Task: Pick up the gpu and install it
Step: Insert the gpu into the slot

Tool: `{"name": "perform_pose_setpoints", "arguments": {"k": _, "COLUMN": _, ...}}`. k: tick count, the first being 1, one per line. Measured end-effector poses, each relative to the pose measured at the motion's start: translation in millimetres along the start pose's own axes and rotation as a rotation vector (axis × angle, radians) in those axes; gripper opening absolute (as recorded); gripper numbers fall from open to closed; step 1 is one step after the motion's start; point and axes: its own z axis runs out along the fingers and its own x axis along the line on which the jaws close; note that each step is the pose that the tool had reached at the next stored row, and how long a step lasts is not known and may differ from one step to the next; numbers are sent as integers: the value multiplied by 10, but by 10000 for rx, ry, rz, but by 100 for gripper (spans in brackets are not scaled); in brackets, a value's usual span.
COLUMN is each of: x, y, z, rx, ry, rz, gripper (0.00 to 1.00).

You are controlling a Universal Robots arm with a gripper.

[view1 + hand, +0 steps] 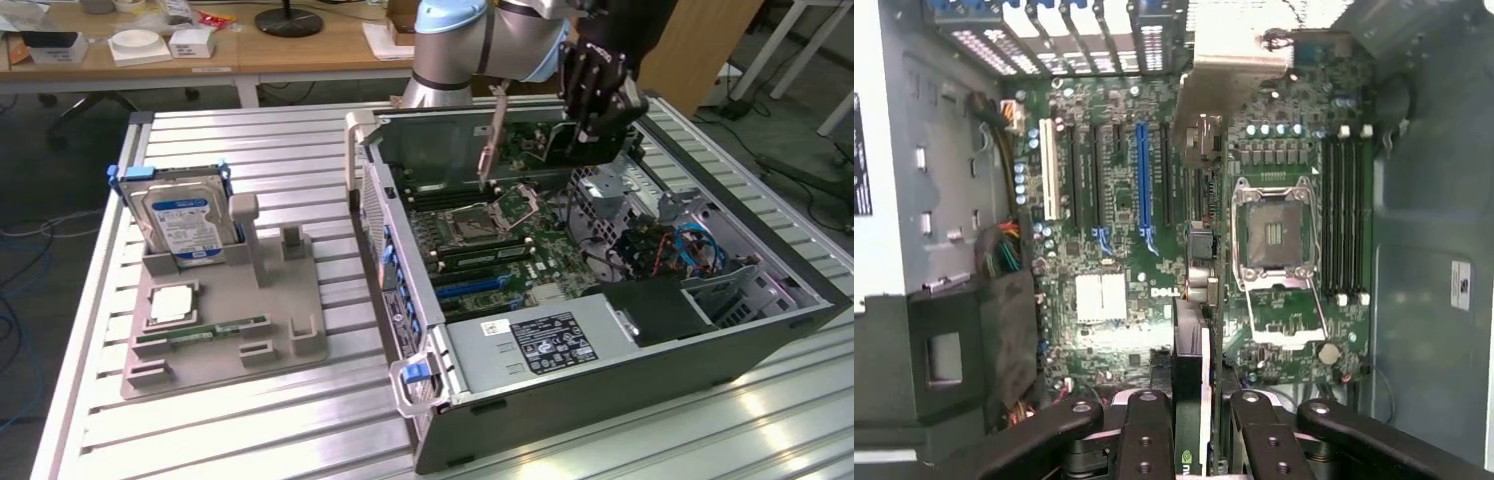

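Note:
The gpu (545, 142) hangs on edge above the open computer case (747, 330), its green circuit board showing and its silver end bracket (491, 135) pointing down over the motherboard (534, 235). My gripper (594, 110) is shut on the card's upper edge. In the wrist view the gpu (1191, 345) runs edge-on between my fingers (1149, 430), with my gripper (1192, 405) shut on it. The card hovers over the board between the CPU socket (1274, 235) and the expansion slots, and the blue slot (1144, 180) lies off to one side of it.
On the exterior view's left, a grey fixture (220, 345) holds a silver hard drive (187, 222), a small memory stick (214, 328) and a chip (171, 303). The case's power supply (541, 340) and its drive bay with cables (694, 250) flank the motherboard.

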Motion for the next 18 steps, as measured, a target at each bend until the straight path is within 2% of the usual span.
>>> {"name": "perform_pose_setpoints", "arguments": {"k": 4, "x": 0, "y": 2, "z": 19, "rx": -6, "ry": -14, "rz": -605, "gripper": 27}}
{"name": "perform_pose_setpoints", "arguments": {"k": 13, "x": 1, "y": 9, "z": 130, "rx": 14, "ry": -17, "rz": -614, "gripper": 27}}
{"name": "perform_pose_setpoints", "arguments": {"k": 18, "x": 2, "y": 17, "z": 185, "rx": 20, "ry": 25, "rz": -609, "gripper": 27}}
